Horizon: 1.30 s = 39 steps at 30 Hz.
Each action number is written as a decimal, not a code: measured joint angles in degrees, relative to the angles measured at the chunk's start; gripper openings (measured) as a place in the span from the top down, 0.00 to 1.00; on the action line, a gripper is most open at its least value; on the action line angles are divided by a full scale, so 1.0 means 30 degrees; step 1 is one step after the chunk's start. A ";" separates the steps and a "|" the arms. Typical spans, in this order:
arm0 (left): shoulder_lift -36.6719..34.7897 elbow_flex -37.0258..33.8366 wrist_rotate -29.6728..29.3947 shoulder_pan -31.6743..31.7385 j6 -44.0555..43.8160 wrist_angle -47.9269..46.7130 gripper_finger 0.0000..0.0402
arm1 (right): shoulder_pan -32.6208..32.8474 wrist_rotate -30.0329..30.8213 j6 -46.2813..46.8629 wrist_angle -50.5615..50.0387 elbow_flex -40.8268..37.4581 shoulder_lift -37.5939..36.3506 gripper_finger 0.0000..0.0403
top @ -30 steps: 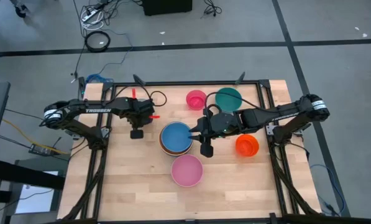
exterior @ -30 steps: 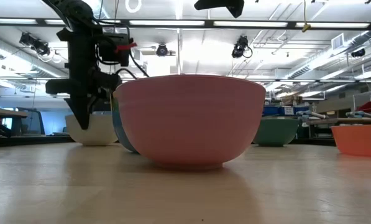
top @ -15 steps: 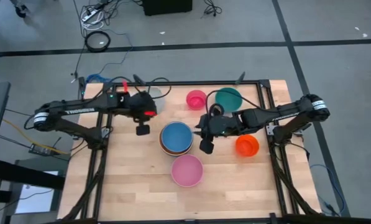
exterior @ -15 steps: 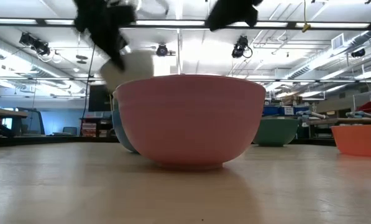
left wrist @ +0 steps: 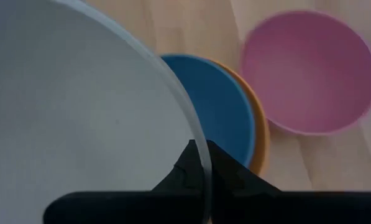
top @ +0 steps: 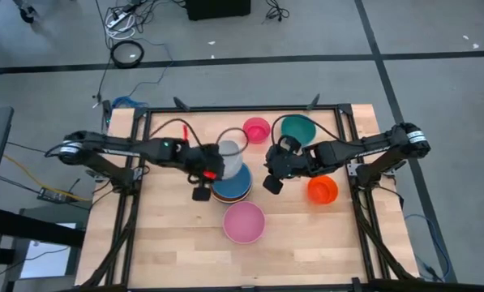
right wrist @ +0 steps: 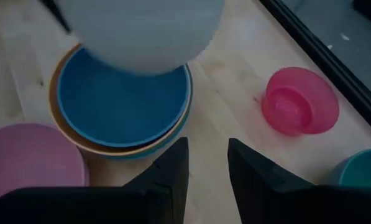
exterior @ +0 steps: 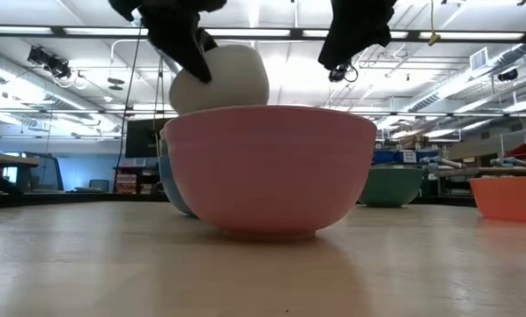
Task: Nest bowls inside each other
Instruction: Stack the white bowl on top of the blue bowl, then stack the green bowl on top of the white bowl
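A white bowl (top: 232,156) hangs tilted above the blue bowl (top: 229,183), which sits nested in an orange bowl (left wrist: 260,135) at mid table. My left gripper (top: 217,165) is shut on the white bowl. My right gripper (top: 267,170) stands open just right of the stack, with nothing between its fingers (right wrist: 173,171). A big pink bowl (top: 244,222) rests on its base toward the table's near edge. A small pink bowl (top: 256,128) and a green bowl (top: 298,128) sit at the far edge, and an orange-red bowl (top: 323,190) at the right. My left gripper holds the white bowl by its rim (left wrist: 202,155), one finger inside the bowl and one outside. The fingers come slanting down from the table's left. The bowl is lifted clear and tipped, its opening turned toward the left arm and its rounded underside (exterior: 232,77) above the stack.
Bare wood lies left of the stack and along the near edge on either side of the big pink bowl. A black frame (top: 225,109) borders the table top.
My left gripper has lifted the white bowl off the table's far left part and carried it up and toward the right, until it hangs over the blue bowl. The bowl has tipped on the way. My right gripper has turned at the wrist beside the stack.
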 joint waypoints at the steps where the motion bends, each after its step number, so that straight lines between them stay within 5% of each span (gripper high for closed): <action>1: 0.0243 0.0000 0.0104 -0.0173 -0.0192 -0.0017 0.99 | 0.0000 0.0028 0.0000 -0.0005 0.0000 0.0000 0.75; 10: 0.1176 0.0000 0.1161 -0.1235 -0.1985 -0.0210 0.98 | 0.0000 0.0047 -0.0044 -0.0063 0.0000 0.0000 0.75; 19: 0.1169 0.0000 0.1086 -0.1300 -0.3050 -0.0128 0.77 | -0.0420 0.0010 0.0000 -0.0165 0.0000 0.0000 0.75; 28: 0.0163 0.0000 0.0285 -0.1947 -0.4669 -0.0825 0.68 | -0.3770 0.0897 0.0408 -0.3570 0.0000 0.0000 0.76; 39: -0.2339 0.0000 -0.3680 -0.4367 -0.8005 -0.2688 0.67 | -0.9636 -0.5065 -0.1986 -0.1760 -0.3067 -0.0007 0.76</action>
